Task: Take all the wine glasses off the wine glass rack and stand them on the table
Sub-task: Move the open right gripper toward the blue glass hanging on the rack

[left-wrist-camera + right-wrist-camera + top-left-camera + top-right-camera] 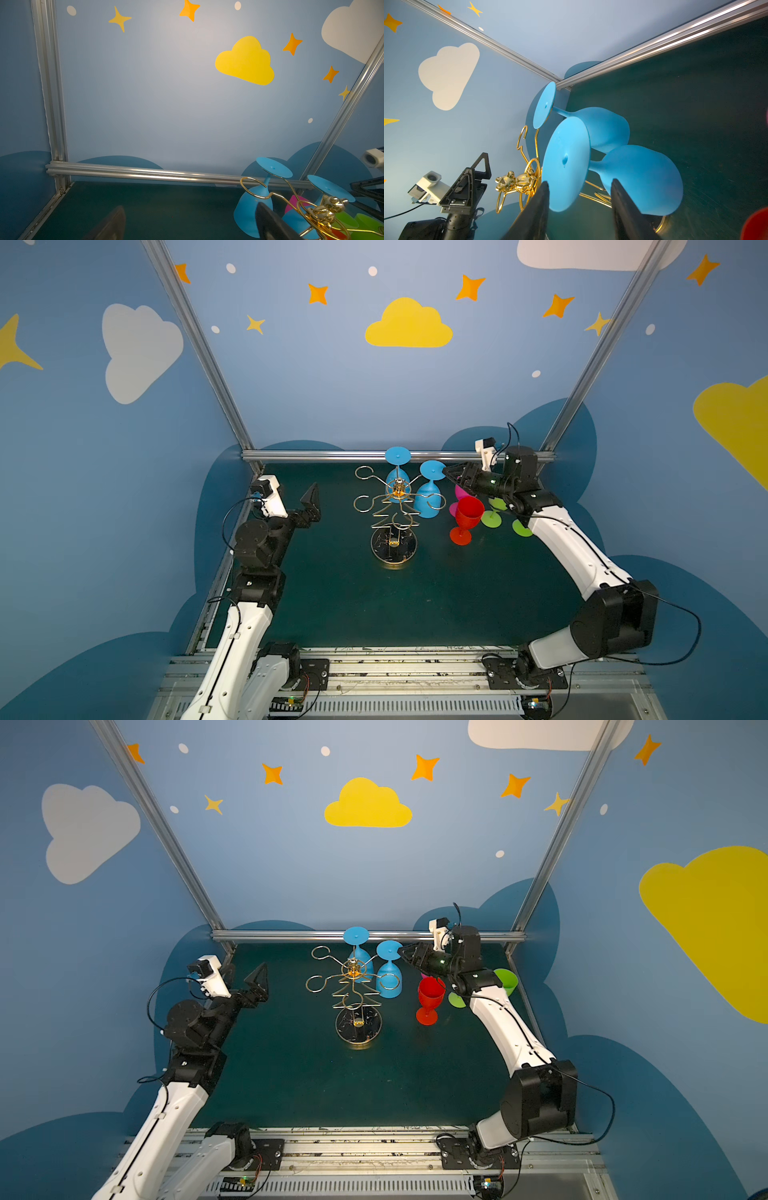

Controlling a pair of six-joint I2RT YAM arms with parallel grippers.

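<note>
**Right gripper at the foot of a hanging blue glass**

The rack (392, 549) stands mid-table on its round dark base, and 2 blue glasses hang upside down from its far arms. The wine glass (430, 493) on the right-hand arm tilts, with its foot toward the right gripper (579, 181). In the right wrist view the gripper's 2 dark fingers stand apart on either side of the foot and stem. Whether either finger touches the glass cannot be told, and the frame edge cuts off the finger bases. In both top views the fingertips merge into 1 dark shape at the foot's edge.

The other blue glass (397, 456) hangs behind the rack's hub, its bowl partly screened by wire.

The left gripper (311, 506) hovers spread wide near the left edge of the table (332, 593), well apart from the rack. In the left wrist view its fingers are blurred and cut off.

A red glass (467, 516) stands upright to the right of the rack. Behind it the right arm covers most of a pink glass (460, 491) and the green glasses (491, 520), so the green ones cannot be counted for certain.
</note>
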